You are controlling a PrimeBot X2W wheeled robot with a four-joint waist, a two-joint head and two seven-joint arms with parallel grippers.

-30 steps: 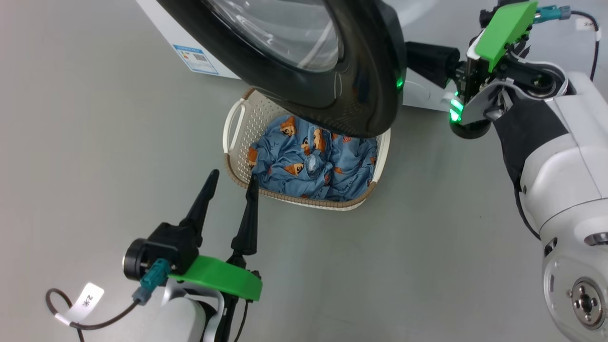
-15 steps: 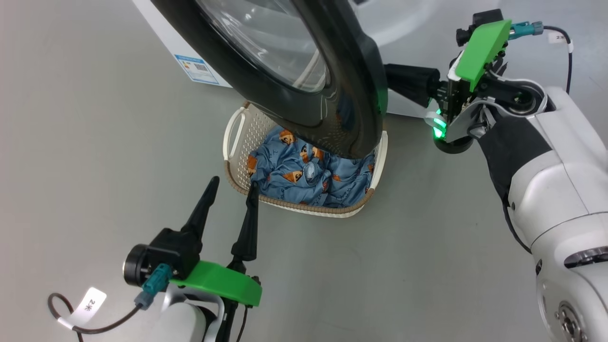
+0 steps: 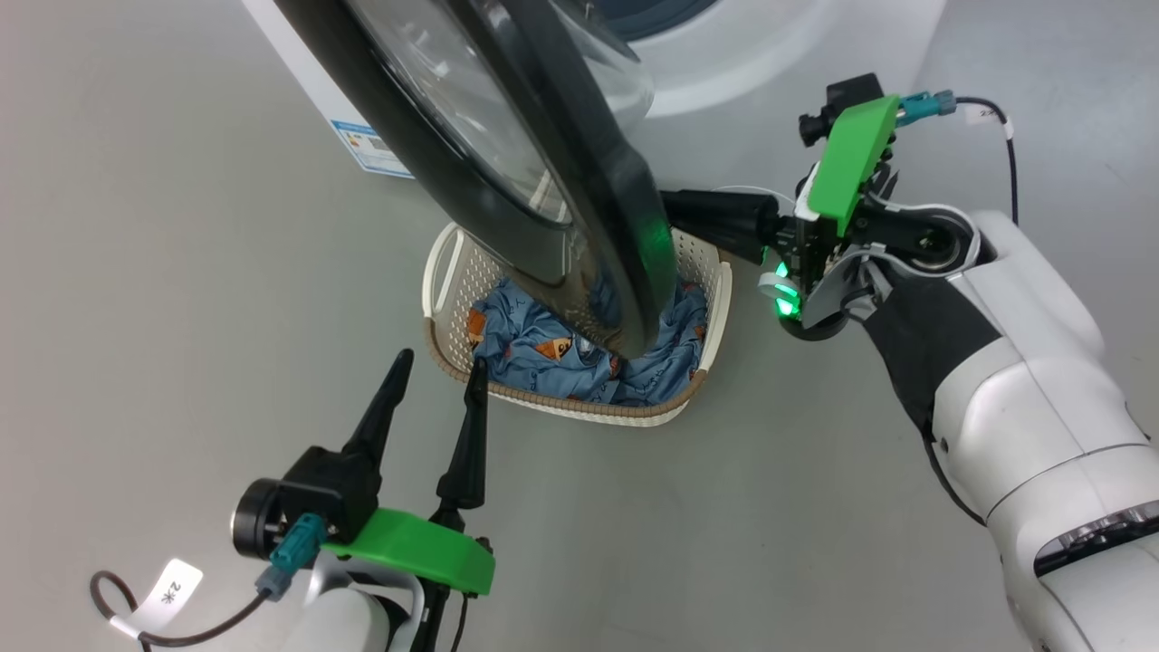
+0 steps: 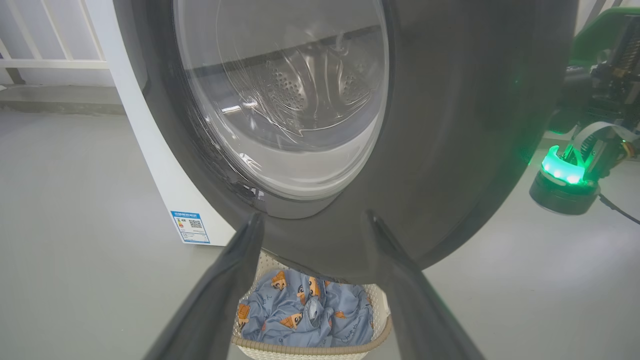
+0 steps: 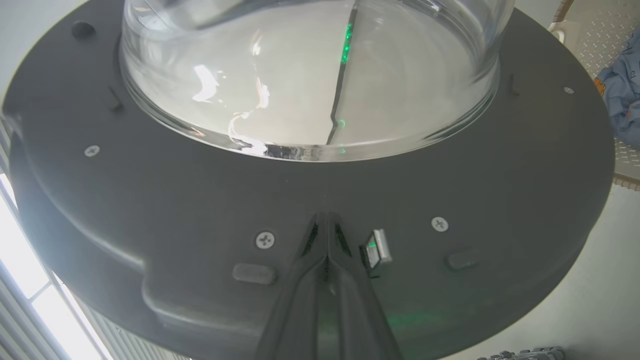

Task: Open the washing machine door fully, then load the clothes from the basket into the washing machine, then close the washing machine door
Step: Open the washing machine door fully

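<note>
The right pincer (image 3: 675,210), its two dark fingers pressed together and gripping nothing, is resting its tips against the inner face of the washing machine door (image 3: 489,172), just beside the small metal latch (image 5: 376,252). The door is standing swung out from the white washing machine (image 4: 157,150), and its glossy black ring and bulging glass are hanging over the basket (image 3: 579,409). The basket is sitting on the grey floor (image 3: 181,317) in front of the machine, near the blue label sticker (image 3: 371,149). The clothes (image 3: 516,340), blue fabric with orange figures, are lying bundled inside the basket, partly hidden in the head view by the door's lower rim. The left pincer (image 3: 440,362), fingers spread and empty, is hovering beside the basket's near rim, pointing toward the door. A green light (image 3: 783,294) is glowing at the right wrist.
</note>
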